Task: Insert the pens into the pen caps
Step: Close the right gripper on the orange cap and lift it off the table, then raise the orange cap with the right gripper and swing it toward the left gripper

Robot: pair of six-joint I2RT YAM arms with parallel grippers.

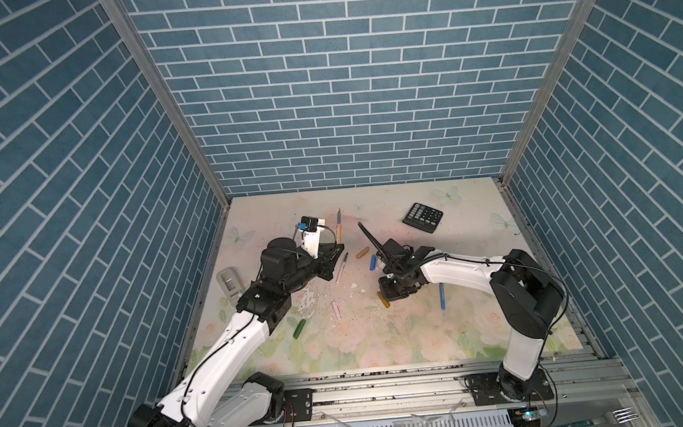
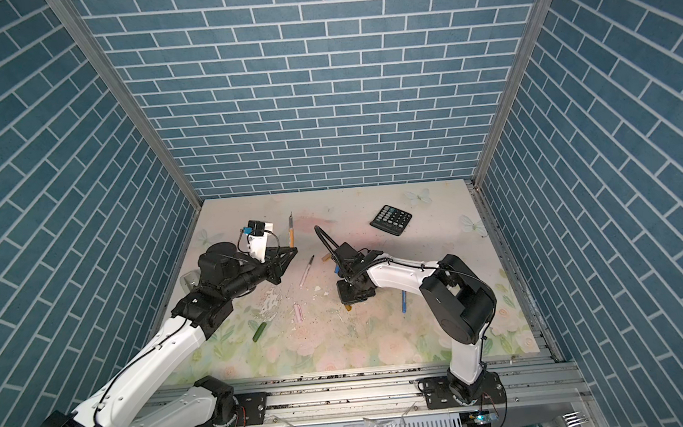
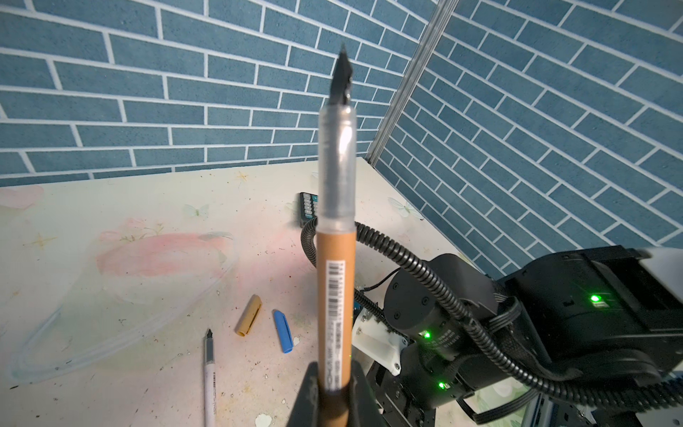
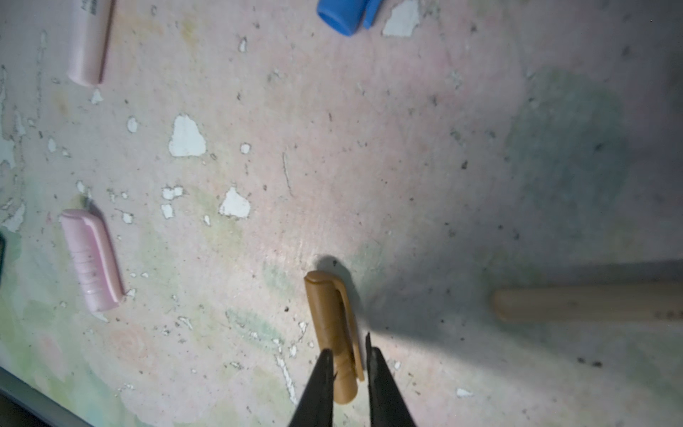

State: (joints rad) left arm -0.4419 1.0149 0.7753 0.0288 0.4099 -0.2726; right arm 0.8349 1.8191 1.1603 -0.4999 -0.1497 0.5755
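Observation:
My left gripper (image 3: 334, 369) is shut on the brown pen (image 3: 337, 258) and holds it off the table, dark tip pointing toward the back wall; in both top views the pen (image 1: 338, 226) (image 2: 291, 232) sticks out beyond the jaws. My right gripper (image 4: 347, 351) is down at the table, its jaws part open around the open end of the brown cap (image 4: 332, 321), which lies on the mat (image 1: 384, 301). Loose on the mat lie a tan cap (image 3: 249, 315), blue cap (image 3: 283, 331), pink cap (image 4: 91, 258), green cap (image 1: 299, 327), white-pink pen (image 3: 209, 377), blue pen (image 1: 442, 296) and a tan pen barrel (image 4: 587, 305).
A black calculator (image 1: 423, 215) sits at the back right. A grey plastic object (image 1: 228, 281) lies by the left wall. A metal fork (image 1: 616, 415) lies off the mat at the front right. The floral mat (image 1: 383, 344) is worn and flaked in its middle.

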